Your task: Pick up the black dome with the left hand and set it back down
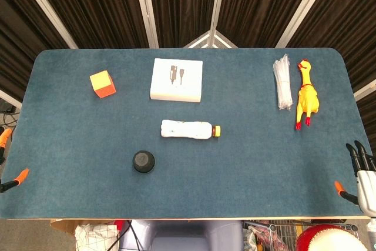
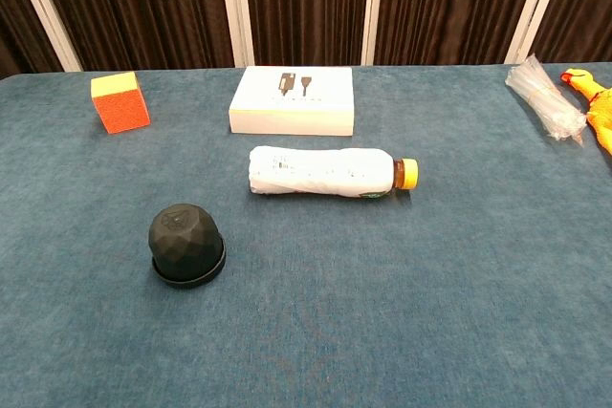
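The black dome (image 1: 143, 161) sits flat side down on the blue table (image 1: 247, 168), in the near-left part of it, untouched and apart from everything else. In the chest view its faceted top and wider base rim show plainly, with bare cloth all around it.

The left hand (image 1: 8, 163) barely enters the head view at the far left edge of the frame, beside the table's near-left corner and well apart from the dome. Only two orange-tipped bits show, one higher and one lower, seemingly fingertips; they are spread apart and hold nothing, though too little is visible to tell how the rest of the fingers lie. The chest view does not show this hand at all.

The right hand (image 1: 363, 174) hangs at the right edge of the head view, off the table's near-right corner. Its dark fingers (image 1: 358, 154) point away from the robot and stand apart from one another, an orange-tipped one jutting sideways lower down; it holds nothing.

Beyond the dome a white bottle (image 1: 189, 129) with a yellow cap lies on its side, cap to the right. Behind that is a flat white box (image 1: 176, 80). An orange cube (image 1: 102, 83) stands at the far left. At the far right a yellow rubber chicken (image 1: 305, 94) lies beside a clear plastic bundle (image 1: 282, 82).
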Tool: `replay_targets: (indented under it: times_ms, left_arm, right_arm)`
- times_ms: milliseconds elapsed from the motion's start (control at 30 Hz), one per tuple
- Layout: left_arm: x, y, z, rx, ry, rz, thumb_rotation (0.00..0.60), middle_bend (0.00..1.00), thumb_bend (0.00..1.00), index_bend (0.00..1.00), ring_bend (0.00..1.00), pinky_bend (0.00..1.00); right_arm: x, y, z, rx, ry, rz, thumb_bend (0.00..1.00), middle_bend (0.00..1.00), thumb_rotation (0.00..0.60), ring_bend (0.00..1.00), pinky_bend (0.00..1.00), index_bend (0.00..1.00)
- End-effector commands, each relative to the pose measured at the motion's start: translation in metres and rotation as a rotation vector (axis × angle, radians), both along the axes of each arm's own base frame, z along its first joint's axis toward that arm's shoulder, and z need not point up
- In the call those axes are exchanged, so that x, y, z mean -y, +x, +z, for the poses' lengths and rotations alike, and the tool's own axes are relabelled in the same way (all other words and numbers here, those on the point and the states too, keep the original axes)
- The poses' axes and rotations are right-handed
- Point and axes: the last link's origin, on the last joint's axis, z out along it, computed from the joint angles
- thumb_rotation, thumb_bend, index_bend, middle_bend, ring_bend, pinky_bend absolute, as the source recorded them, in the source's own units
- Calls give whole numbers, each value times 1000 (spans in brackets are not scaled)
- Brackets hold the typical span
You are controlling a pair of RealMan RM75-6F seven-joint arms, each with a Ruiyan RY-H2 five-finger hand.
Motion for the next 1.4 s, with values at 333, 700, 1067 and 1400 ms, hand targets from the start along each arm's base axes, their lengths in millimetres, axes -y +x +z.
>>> replay_targets:
  times_ms: [333,700,1067,1400]
  left_arm:
    - [-2,2,-4,34,-9,-19,600,43,279,50,0,48]
    - [-16,-6,-18,68,-84,-3,600,45,252,50,0,48]
    - [-24,4,-43,356,-204,-63,600,86,165,62,0,0]
    - [-45,2,-118,557,-344,-94,600,90,98,61,0,0]
  right_arm:
    - [-2,3,-4,8,20,-7,264,0,600,193,188,0]
    - [-4,3,-2,26,19,-20,265,0,600,193,188,0]
    - [-5,-1,3,39,6,-18,265,0,600,193,188,0]
    - [-7,-1,4,45,14,-22,264,0,600,193,188,0]
